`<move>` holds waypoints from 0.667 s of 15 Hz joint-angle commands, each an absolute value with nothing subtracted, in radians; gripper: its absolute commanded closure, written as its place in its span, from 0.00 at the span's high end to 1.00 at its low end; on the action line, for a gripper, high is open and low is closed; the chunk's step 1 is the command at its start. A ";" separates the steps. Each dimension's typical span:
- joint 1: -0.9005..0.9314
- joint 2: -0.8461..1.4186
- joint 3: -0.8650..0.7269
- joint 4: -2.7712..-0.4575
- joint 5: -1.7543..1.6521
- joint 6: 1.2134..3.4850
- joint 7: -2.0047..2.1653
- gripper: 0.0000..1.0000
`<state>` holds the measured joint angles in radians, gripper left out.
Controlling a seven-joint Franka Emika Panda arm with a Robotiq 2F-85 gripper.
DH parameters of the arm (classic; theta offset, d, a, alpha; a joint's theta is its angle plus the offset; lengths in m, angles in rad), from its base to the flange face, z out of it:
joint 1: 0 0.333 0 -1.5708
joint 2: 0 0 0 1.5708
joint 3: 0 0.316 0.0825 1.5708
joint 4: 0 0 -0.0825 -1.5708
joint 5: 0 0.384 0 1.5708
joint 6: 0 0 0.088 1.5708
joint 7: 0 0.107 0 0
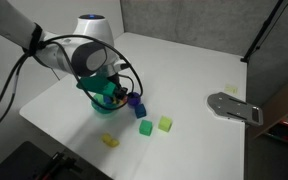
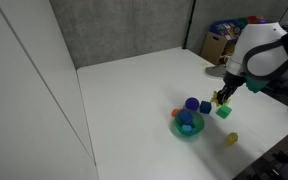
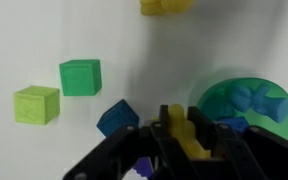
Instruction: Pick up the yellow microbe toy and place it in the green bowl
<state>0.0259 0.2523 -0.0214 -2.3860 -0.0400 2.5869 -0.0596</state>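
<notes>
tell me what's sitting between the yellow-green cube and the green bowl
In the wrist view, the dark blue cube lies between the yellow-green cube and the green bowl, along with the yellow microbe toy held in the gripper.

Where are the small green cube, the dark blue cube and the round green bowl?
Small green cube [image 3: 80, 76]: wrist view, top face.
Dark blue cube [image 3: 117, 117]: wrist view, top face.
Round green bowl [image 3: 210, 96]: wrist view, left rim.
</notes>
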 commanded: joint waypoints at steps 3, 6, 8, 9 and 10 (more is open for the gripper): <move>0.100 0.260 0.029 -2.353 -0.091 2.566 0.002 0.08; 0.131 0.298 0.044 -2.333 -0.110 2.564 0.017 0.08; 0.143 0.326 0.049 -2.323 -0.119 2.565 0.020 0.08; 0.146 0.345 0.054 -2.317 -0.117 2.569 0.012 0.08; 0.150 0.363 0.056 -2.310 -0.117 2.571 0.010 0.08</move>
<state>0.1434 0.3059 0.0479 -2.3544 -0.0907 2.5865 -0.0074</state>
